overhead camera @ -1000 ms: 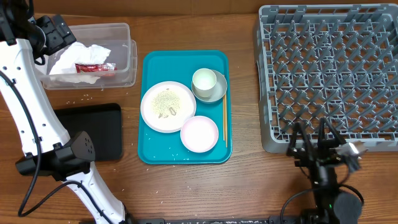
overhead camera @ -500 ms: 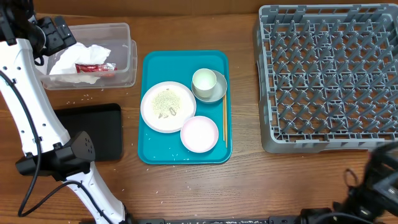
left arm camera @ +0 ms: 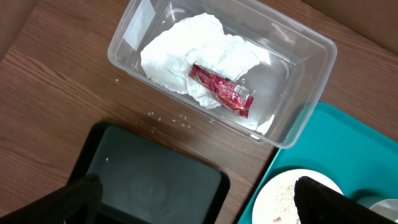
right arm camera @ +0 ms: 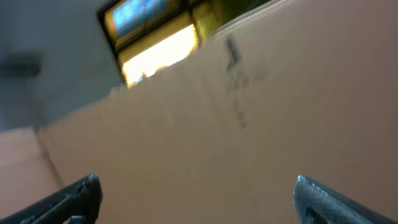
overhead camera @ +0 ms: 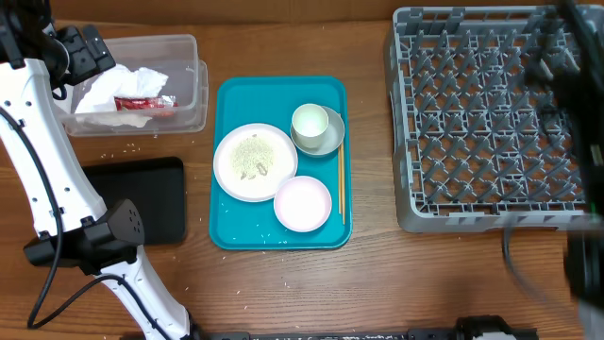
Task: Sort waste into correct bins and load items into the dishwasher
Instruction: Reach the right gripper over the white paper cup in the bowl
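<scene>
Grey pegged plastic dish rack [overhead camera: 491, 113], right of frame: blurred right arm [overhead camera: 571, 76] is overlapping it, right tool [right arm camera: 198, 186] spread, empty, high clear of the pegs. Left tool [left arm camera: 199, 185] is hovering released, upper left.

**A robotics lab bench staged as a dish-clearing station**

This reads as a lab set-up dressed like a canteen. A wood-grain worktop [overhead camera: 377, 283] has a white, cable-fed robot arm [overhead camera: 38, 151] reaching over it. The props point to meal clearing: a commercial-style grey dish rack [overhead camera: 491, 113], a teal serving tray [overhead camera: 231, 231] with used white plates [overhead camera: 255, 162], a clear tub [overhead camera: 184, 52] holding rubbish, a black tray [overhead camera: 142, 198] and rice grains [overhead camera: 123, 148] scattered on the wood. The right wrist view shows a plain brown board [right arm camera: 267, 124] and, beyond it, a brightly lit opening [right arm camera: 155, 46] in a grey room.
</scene>
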You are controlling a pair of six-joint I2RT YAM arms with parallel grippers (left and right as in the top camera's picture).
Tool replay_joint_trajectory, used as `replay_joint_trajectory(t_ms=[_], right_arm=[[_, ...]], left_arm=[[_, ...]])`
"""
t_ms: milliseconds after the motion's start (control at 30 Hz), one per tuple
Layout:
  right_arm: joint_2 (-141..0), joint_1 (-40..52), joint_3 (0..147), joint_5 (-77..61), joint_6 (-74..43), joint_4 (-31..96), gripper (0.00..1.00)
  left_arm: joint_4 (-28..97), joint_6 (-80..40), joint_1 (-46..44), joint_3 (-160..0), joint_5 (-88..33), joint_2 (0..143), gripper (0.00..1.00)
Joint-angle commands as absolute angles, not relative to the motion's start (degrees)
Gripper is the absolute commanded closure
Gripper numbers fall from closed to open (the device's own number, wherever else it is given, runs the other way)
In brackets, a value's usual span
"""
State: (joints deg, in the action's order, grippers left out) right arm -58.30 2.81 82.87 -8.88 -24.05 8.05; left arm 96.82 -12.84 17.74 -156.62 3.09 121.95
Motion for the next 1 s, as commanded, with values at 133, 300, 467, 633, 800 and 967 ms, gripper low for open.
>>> replay_joint_trajectory(t_ms=[133, 300, 467, 633, 800, 967], right_arm=[[-89.3, 12.3, 116.7, -20.4, -10.0, 38.9, 0.00], [-105.8, 18.3, 132.8, -20.0, -7.0, 56.2, 0.00], [-114.7, 22.1, 135.4, -20.1, -7.0, 68.6, 0.00], [-119.8, 25.0, 135.4, -21.5, -7.2, 76.1, 0.00], [-122.0, 26.2, 135.2, -23.3, -7.5, 79.4, 0.00], [-123.9, 27.7, 134.4, -19.7, -7.7, 79.4, 0.00]], left_arm=[[96.8, -11.6, 18.0, -156.5, 3.6, 121.5, 0.00], [96.8, -11.6, 18.0, -156.5, 3.6, 121.5, 0.00], [96.8, -11.6, 18.0, -156.5, 3.6, 121.5, 0.00], [96.8, -11.6, 18.0, -156.5, 3.6, 121.5, 0.00], [96.8, -11.6, 18.0, -156.5, 3.6, 121.5, 0.00], [96.8, -11.6, 18.0, -156.5, 3.6, 121.5, 0.00]])
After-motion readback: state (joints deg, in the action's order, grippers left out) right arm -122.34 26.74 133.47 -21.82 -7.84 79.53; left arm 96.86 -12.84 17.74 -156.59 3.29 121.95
